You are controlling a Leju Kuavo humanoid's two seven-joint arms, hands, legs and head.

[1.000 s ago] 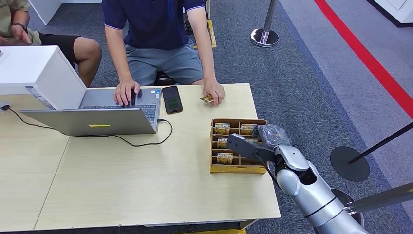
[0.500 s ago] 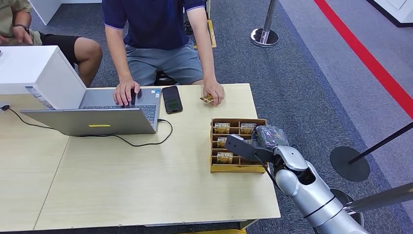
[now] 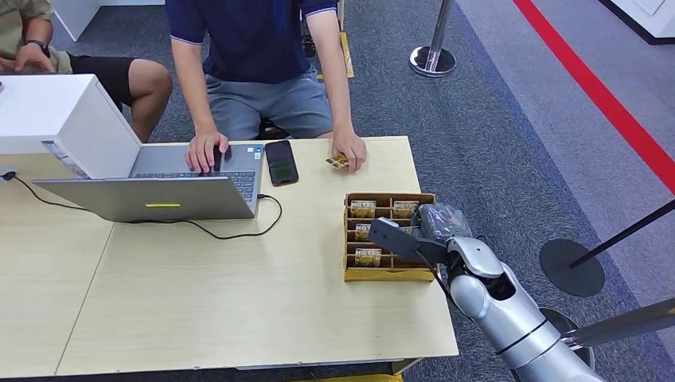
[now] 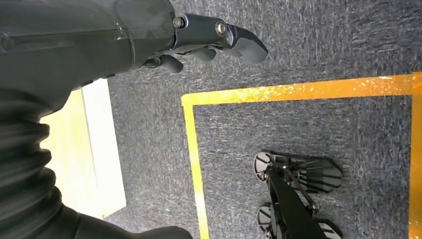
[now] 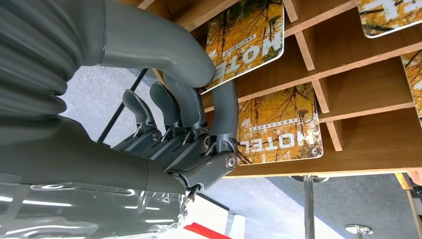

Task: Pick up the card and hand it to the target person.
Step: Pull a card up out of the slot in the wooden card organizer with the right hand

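Note:
A brown divided card box (image 3: pixel 388 274) stands near the table's right edge, with yellow "HOTEL" cards (image 3: pixel 364 209) upright in its slots. My right hand (image 3: pixel 410 235) is over the box's right side. In the right wrist view its thumb (image 5: pixel 164 47) and a finger (image 5: pixel 228 112) lie against the corner of one hotel card (image 5: pixel 249 40), with another card (image 5: pixel 281 124) just beside it. I cannot tell whether the card is pinched. A person in a blue shirt (image 3: pixel 251 32) sits across the table, holding a small card (image 3: pixel 337 161) in one hand. My left hand (image 4: pixel 199 37) hangs over the carpet, holding nothing.
An open laptop (image 3: pixel 159 187) with a black cable and a phone (image 3: pixel 281 162) lie on the far side of the table (image 3: pixel 239 294). A white box (image 3: pixel 56 111) stands at the far left, with a second person behind it. Stanchion bases (image 3: pixel 571 267) stand on the carpet to the right.
My right hand has stayed at the card box, shifting only slightly. The person at the far left has moved an arm a little.

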